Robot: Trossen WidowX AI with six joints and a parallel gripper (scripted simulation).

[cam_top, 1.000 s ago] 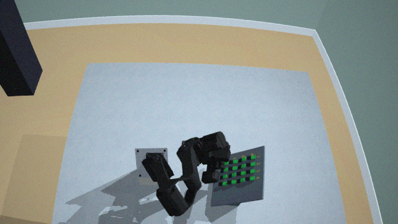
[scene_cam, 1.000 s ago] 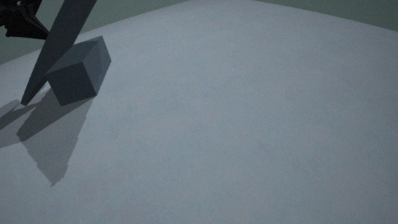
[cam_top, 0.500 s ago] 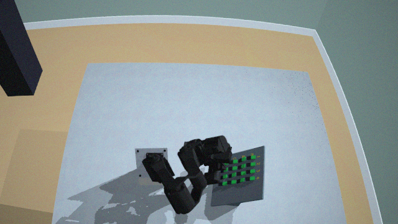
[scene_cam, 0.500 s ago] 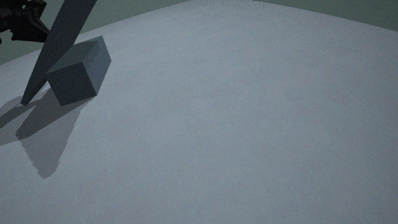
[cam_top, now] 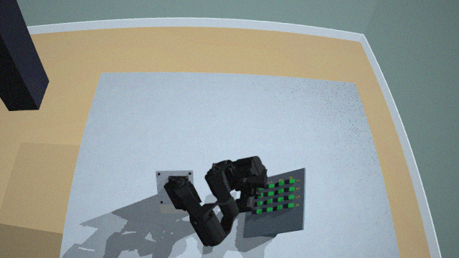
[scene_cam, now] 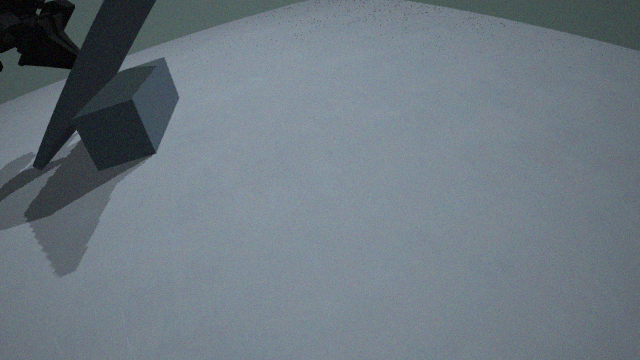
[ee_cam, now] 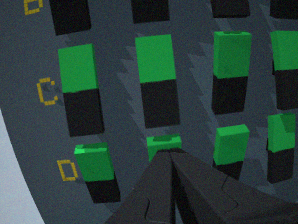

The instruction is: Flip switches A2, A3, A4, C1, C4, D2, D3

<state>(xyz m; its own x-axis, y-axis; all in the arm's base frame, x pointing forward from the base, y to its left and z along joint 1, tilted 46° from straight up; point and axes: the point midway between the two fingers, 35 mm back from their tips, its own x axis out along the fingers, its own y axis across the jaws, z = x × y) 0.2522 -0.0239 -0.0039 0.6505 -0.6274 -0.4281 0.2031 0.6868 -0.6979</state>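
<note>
The tilted dark panel (cam_top: 276, 222) (scene_cam: 95, 60) carries a four-by-four grid of green-and-black rocker switches. In the wrist view C1 (ee_cam: 77, 68) and C2 (ee_cam: 155, 59) show broad bright green faces. C3 (ee_cam: 232, 56), D1 (ee_cam: 95, 164) and D3 (ee_cam: 231, 145) show green ends with a lit edge; C4 (ee_cam: 286, 50) and D4 (ee_cam: 281, 131) are near the right border. My gripper (ee_cam: 168, 159) is shut and empty, its tips at the green end of D2 (ee_cam: 164, 142), covering the rest of it. Contact cannot be told. Row A is outside the wrist view, and row B's green ends are too.
A box-shaped support (scene_cam: 117, 135) stands behind the panel. The arm (cam_top: 211, 226) reaches over the panel's near side from its base plate (cam_top: 163, 190). A dark post (cam_top: 21, 72) is at the upper left of the top view.
</note>
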